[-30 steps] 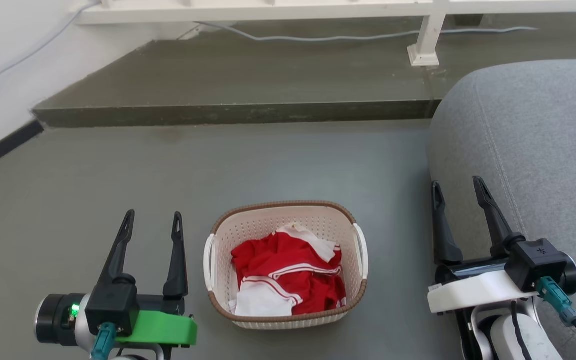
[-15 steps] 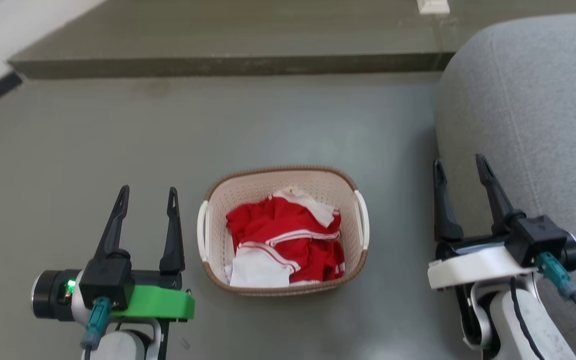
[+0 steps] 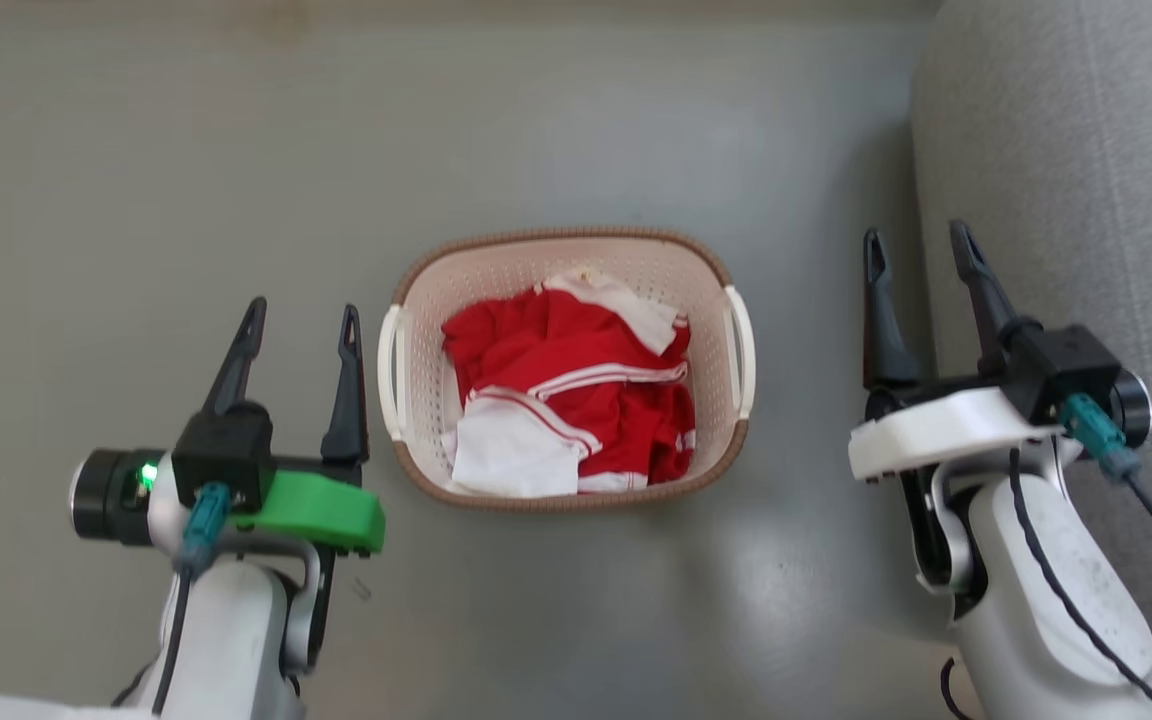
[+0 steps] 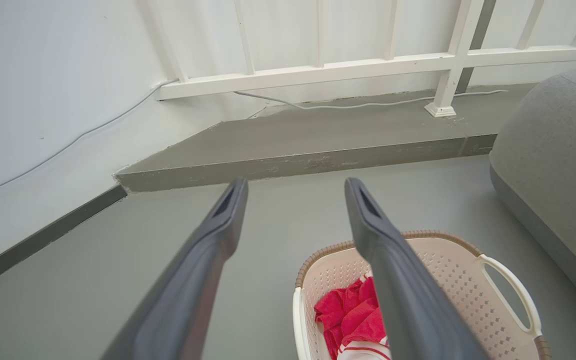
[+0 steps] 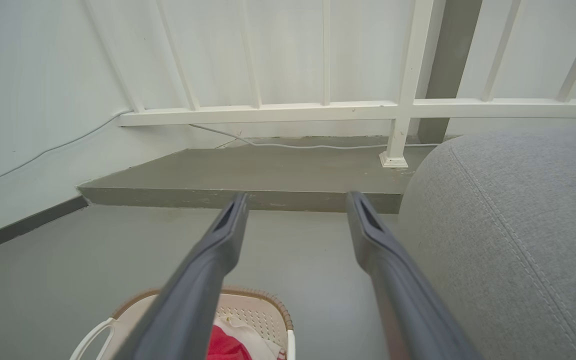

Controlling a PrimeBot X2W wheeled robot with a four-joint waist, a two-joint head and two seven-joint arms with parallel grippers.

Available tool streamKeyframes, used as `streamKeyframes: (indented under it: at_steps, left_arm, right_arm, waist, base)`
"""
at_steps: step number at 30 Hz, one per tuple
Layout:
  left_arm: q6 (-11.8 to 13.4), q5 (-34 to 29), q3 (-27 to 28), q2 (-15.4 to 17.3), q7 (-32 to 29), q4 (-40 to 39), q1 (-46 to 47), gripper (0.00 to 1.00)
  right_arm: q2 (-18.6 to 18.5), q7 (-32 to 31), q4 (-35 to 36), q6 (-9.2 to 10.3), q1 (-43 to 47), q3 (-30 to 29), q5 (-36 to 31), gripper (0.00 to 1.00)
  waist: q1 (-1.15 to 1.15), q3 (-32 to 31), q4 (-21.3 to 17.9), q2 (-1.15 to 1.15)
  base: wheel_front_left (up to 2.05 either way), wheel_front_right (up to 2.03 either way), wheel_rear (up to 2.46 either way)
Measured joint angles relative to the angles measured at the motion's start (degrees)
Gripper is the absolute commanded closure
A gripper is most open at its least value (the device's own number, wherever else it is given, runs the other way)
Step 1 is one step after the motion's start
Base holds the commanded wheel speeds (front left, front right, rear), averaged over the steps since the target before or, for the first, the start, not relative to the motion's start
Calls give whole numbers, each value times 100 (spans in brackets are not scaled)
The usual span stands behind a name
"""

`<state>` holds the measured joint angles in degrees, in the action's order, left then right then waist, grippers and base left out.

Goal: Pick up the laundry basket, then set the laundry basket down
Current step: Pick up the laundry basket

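Grey floor (image 3: 136, 150) all round, grey upholstered seat (image 3: 1086, 150) at 3 o'clock. At the centre of the head view, standing upright on that floor, the laundry basket (image 3: 506, 275), with red and white clothes (image 3: 576, 390) heaped inside. Left tool (image 3: 303, 310) just beside it at 9 o'clock, fingers apart, holding nothing. Right tool (image 3: 914, 233) at 3 o'clock, farther off and close to the seat, fingers likewise apart and empty. To lift well: bring the right tool inward to match the left, lower both evenly, set fingers about the left handle (image 3: 388, 370) and right handle (image 3: 742, 350), close together, then raise level to keep the load from tipping. Mind the seat while swinging in.
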<state>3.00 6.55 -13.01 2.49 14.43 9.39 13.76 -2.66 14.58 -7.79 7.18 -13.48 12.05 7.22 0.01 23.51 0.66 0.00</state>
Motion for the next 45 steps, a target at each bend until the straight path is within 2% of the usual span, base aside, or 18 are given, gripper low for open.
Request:
streamKeyframes:
  at_steps: [11,26,36,45]
  left_arm:
    - [-156,-3,-53,-36,-27,1149,847,0]
    - [-309,33,-67,-102,-272,2201,2159,0]
    - [-356,33,-135,-121,-270,2858,2848,0]
    - [-403,177,-222,-129,-245,3450,3128,0]
  right_arm:
    - [-32,0,-953,0,-881,27,212,0]
    - [-85,-4,-2049,-8,-2023,114,530,0]
    - [-92,-16,-2548,-8,-2769,333,759,0]
    - [-102,-15,-2949,-31,-3118,624,1038,0]
  waist:
    - [0,891,29,0]
    - [0,2035,34,0]
    - [0,2806,92,0]
    - [0,3176,154,0]
  base:
    - [0,0,0]
    - [0,0,0]
    - [0,0,0]
    - [0,0,0]
